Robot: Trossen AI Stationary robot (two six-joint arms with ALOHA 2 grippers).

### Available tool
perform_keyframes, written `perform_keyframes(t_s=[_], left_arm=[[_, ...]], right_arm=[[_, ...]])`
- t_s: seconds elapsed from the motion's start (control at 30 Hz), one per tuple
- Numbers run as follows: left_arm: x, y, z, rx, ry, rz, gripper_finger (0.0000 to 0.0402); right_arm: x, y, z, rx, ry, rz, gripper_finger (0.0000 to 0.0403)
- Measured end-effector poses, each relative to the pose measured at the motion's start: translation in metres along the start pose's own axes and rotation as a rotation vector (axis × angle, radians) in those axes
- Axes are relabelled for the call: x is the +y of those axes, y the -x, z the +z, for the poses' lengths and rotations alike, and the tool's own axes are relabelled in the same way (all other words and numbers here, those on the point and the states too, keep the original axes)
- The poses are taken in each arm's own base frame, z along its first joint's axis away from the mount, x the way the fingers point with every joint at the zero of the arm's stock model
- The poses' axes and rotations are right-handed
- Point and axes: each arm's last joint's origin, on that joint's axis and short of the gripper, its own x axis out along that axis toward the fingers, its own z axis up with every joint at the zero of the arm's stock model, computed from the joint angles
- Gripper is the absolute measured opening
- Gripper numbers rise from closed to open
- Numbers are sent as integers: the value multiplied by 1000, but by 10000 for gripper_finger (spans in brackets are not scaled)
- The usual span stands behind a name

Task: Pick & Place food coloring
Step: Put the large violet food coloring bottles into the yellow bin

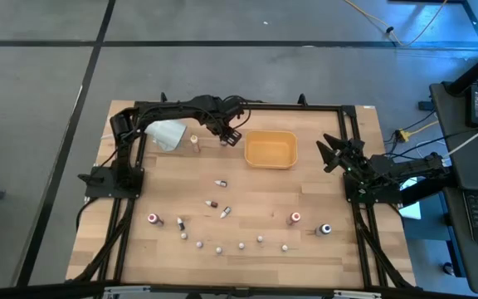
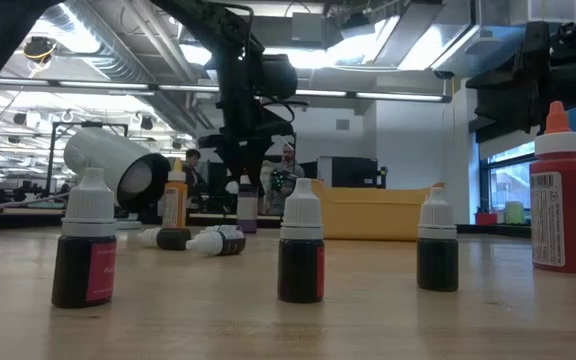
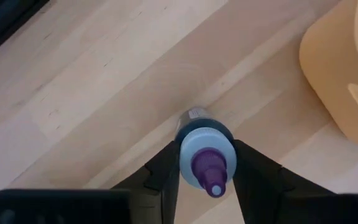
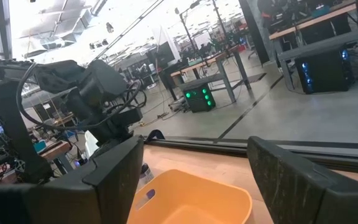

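Purple-capped bottle (image 3: 205,158) upright, between left hand's (image 3: 207,174) fingers

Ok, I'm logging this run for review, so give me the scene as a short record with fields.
left tool: over the table's far side beside the tray, fingers around a purple-tipped bottle that stands upright
right tool: open, holding nothing, waiting at the table's right, next to the tray
tray: yellow-orange, nothing visible inside
other bottles: scattered across the near half of the table, some upright, some lying down
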Motion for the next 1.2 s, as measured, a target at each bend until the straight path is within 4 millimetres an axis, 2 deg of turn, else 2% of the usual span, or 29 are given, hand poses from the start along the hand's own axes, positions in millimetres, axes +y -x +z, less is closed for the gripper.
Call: perform_keyframes(t_s=[0.07, 0.23, 0.4, 0.5, 0.63, 0.77, 1.2], left_arm=[[-1, 11, 2, -19, -19, -14, 119], [-5, 64, 17, -188, -49, -67, 119], [-25, 111, 27, -316, -156, -206, 119], [-43, 122, 27, -346, -241, -257, 119], [-62, 117, 22, -314, -306, -308, 119], [-74, 101, 21, -274, -330, -321, 119], [-79, 40, 34, -175, -312, -236, 119]], right_arm=[[0, 0, 0, 0, -1, 0, 289], [0, 0, 0, 0, -2, 0, 289], [0, 0, 0, -1, -3, 0, 289], [0, 0, 0, -1, -4, 0, 289], [0, 0, 0, -1, -8, 0, 289], [0, 0, 0, -2, -12, 0, 289], [0, 0, 0, 2, -10, 8, 289]])
